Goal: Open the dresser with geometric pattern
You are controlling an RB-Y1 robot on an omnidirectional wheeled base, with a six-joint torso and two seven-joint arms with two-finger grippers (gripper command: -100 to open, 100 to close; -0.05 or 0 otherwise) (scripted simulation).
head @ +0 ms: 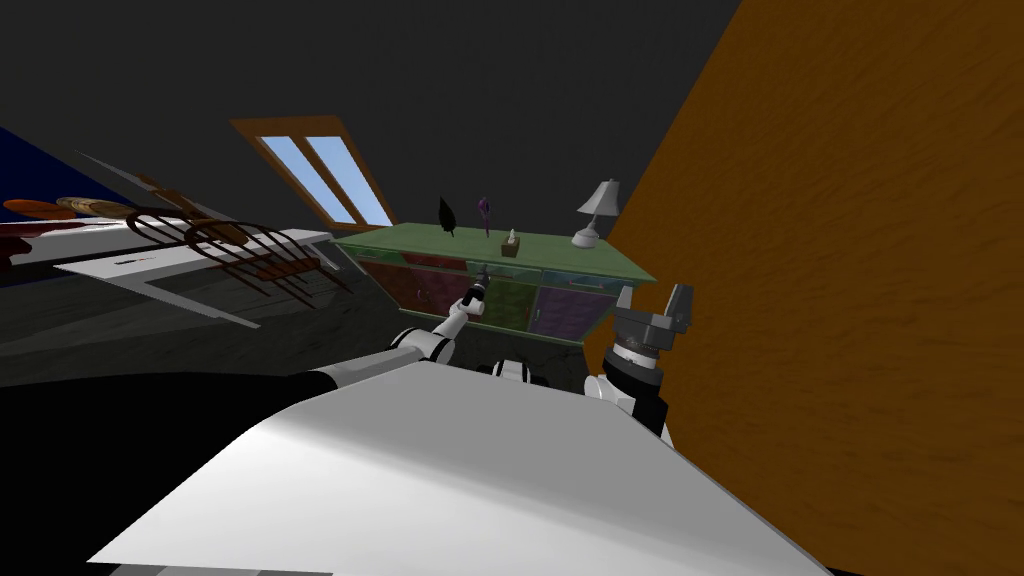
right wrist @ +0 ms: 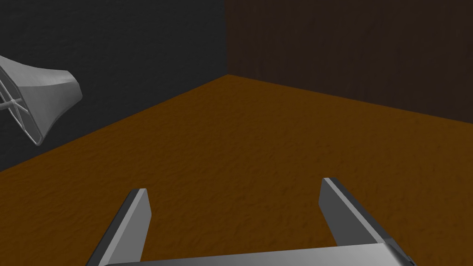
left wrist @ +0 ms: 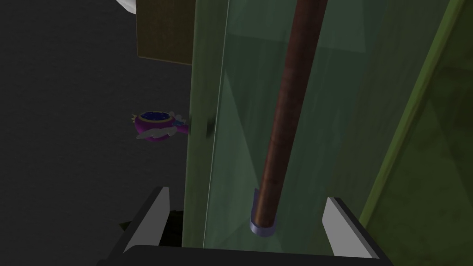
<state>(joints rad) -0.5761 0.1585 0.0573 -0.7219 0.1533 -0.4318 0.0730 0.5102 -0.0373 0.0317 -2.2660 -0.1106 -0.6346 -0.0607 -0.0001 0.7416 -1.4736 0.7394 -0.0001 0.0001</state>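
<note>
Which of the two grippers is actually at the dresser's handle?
The left gripper: its open jaws straddle the brown bar handle on the green dresser. The right gripper is raised beside the orange wall, open, away from the dresser.

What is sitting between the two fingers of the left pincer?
The left wrist view shows the brown bar handle of the dresser between the fingers of the open left pincer, a gap on each side.

A white lamp (head: 597, 212), a purple ornament (head: 486, 212) and a small box (head: 511, 246) were shown well apart; a window (head: 325, 178) was seen behind.
</note>
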